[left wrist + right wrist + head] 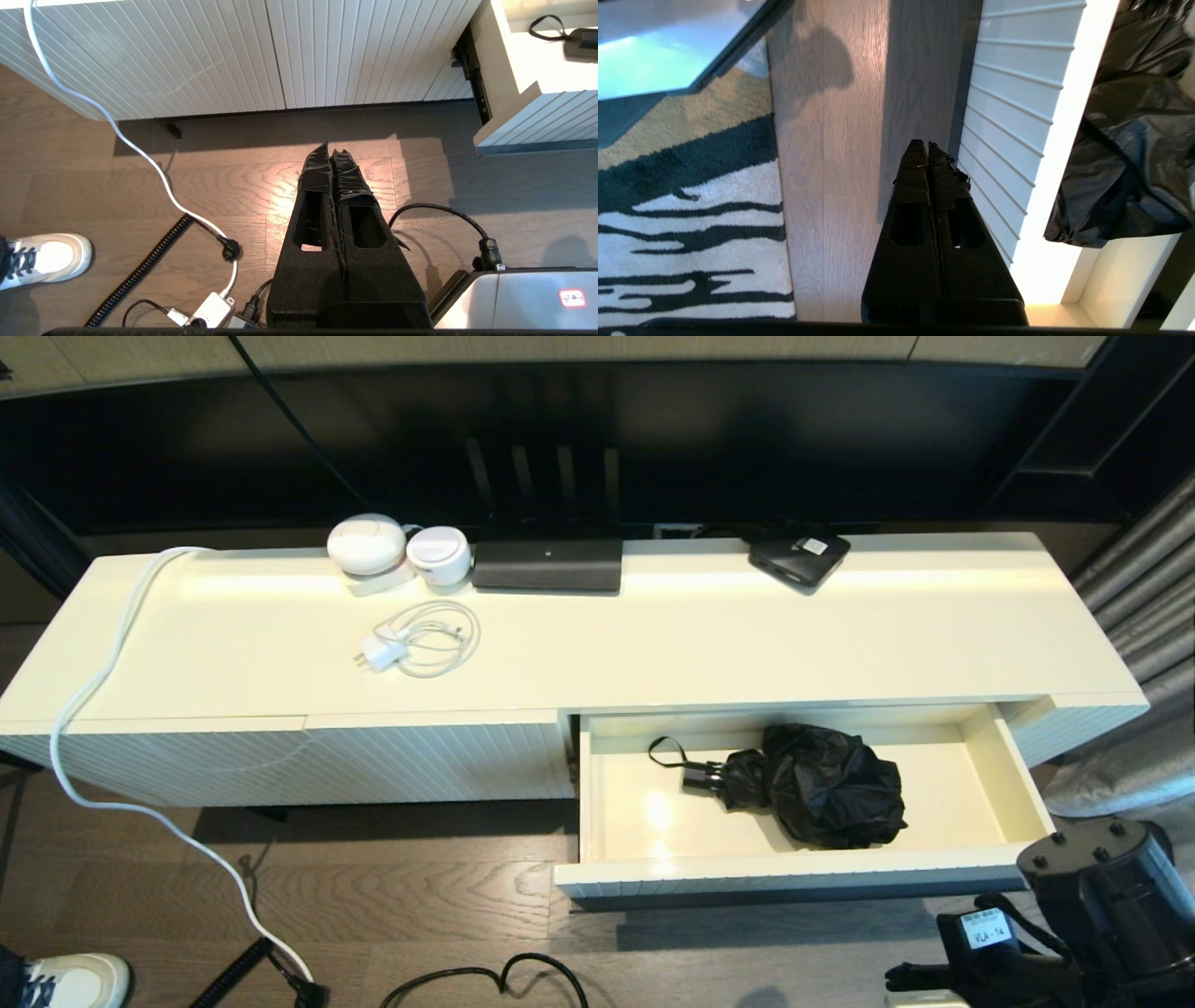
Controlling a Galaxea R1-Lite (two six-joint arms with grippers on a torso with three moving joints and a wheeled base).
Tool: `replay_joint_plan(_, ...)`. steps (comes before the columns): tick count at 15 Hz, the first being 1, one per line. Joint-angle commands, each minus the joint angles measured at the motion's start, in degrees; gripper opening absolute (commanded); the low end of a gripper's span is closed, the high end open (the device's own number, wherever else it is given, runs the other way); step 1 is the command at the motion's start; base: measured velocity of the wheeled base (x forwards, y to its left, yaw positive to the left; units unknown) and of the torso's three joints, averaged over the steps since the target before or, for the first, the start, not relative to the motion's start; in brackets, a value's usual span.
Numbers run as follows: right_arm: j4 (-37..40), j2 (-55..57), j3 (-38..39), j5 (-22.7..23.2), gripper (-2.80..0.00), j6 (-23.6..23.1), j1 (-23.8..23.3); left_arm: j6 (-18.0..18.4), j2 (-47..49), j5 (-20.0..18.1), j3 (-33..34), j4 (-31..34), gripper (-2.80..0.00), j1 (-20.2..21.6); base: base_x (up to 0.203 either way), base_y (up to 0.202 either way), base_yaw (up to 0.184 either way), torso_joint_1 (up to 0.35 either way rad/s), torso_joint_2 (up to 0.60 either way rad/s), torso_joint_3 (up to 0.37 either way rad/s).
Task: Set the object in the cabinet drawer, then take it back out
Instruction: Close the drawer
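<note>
The cabinet drawer [1004, 775] is pulled out fully on the right half of the long cream cabinet [280, 761]. Inside it lies the umbrella [822, 784], on the drawer floor near the middle, a little toward the right. Its loose black canopy is bunched up in a heap, the short handle [700, 775] points to the left, and the thin wrist loop [665, 751] lies on the drawer floor beside the handle. Nothing touches the umbrella.

The right gripper [927, 150] hangs low over the wooden floor [420, 896], just in front of the fluted drawer front, outside the drawer. Its jaws are closed together and hold nothing. In the right wrist view the black canopy is seen past the drawer's front edge, apart from the fingertips. A rug [682, 224] with black and white stripes lies on the floor on the other side.

The left gripper [330, 151] is also low over the floor, in front of the closed fluted panel and to the left of the open drawer. Its jaws are pressed together and empty too.

On the tabletop [747, 635] stand two white round devices [397, 553], a flat black box [547, 565], a small black box with a white label [799, 558], and a white charger with coiled cable [420, 639]. A white cord [93, 681] hangs from the left end down to the floor.
</note>
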Motion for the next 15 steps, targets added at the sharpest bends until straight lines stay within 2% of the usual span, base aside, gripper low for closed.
replay_joint_plan(1,-0.77,2.67,0.70,-0.62,-2.80,-0.37,0.17,0.03,-0.09,-0.02,0.00,0.00,-2.80,0.02,0.000,0.000,0.000,0.000,0.00,0.000)
replay_joint_plan(11,-16.39,13.92,-0.21,-1.27,-2.80,-0.28,0.14,0.03,-0.09,-0.02,0.00,0.00,-2.80,0.02,0.000,0.000,0.000,0.000,0.00,0.000)
replay_joint_plan(15,-22.08,16.01,0.02,-3.42,-2.80,-0.28,0.41,0.03,-0.09,-0.02,0.00,0.00,-2.80,0.02,0.000,0.000,0.000,0.000,0.00,0.000)
